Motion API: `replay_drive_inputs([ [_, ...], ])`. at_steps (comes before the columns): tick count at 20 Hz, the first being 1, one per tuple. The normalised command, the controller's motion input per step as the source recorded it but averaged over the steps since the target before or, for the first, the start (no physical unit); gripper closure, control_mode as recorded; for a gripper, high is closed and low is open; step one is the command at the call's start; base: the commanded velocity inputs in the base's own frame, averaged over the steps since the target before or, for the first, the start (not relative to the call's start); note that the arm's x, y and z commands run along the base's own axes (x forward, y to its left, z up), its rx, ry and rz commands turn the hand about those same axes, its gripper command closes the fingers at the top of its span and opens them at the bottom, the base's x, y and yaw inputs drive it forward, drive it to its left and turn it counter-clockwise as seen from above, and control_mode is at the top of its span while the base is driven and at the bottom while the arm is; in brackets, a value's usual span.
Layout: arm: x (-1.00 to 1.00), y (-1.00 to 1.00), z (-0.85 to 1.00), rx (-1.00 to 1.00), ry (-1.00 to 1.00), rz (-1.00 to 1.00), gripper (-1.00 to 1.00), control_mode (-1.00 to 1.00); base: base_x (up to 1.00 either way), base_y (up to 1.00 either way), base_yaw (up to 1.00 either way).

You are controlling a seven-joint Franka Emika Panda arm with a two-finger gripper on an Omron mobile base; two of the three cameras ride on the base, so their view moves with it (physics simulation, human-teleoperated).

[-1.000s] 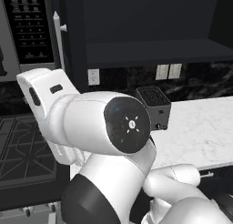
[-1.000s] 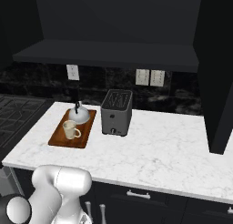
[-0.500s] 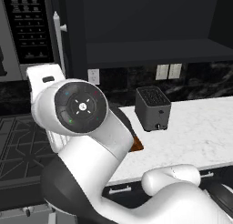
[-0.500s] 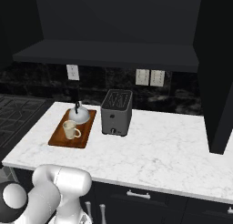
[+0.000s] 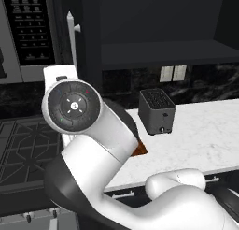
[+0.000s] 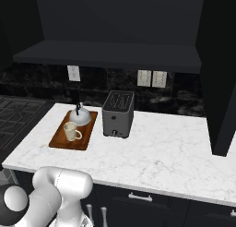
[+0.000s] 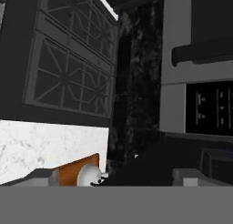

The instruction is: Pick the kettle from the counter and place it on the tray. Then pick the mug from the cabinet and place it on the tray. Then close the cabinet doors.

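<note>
Dark kitchen cabinets frame the white counter (image 6: 161,152), where kettle (image 6: 80,116) and mug (image 6: 71,131) already sit on the tray (image 6: 62,140), so the spread, empty gripper is already at the open left cabinet door (image 5: 71,39), behind the wrist, pushing it closed.

white arm (image 5: 107,149) with dark joints: rises from the lower right of the left base view, bends up and left, a round joint cap facing the camera at centre left. in the right base view its elbow (image 6: 60,194) sits at the lower left corner. jaws spread wide, nothing between them.
</note>
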Motion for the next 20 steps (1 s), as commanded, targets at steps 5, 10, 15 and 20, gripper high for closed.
replay_drive_inputs([
  [5,0.24,-0.57,-0.02,0.00,0.00,-0.23,-1.00,-1.00,0.00,0.00,0.00],
  [10,0.40,-0.65,0.00,0.00,0.00,-0.21,-1.00,-1.00,0.00,0.00,0.00],
  [15,0.53,-0.69,0.00,0.00,0.00,-0.21,-1.00,-1.00,0.00,0.00,0.00],
  [20,0.56,-0.74,-0.04,0.00,0.00,-0.17,-1.00,-1.00,0.00,0.00,0.00],
])
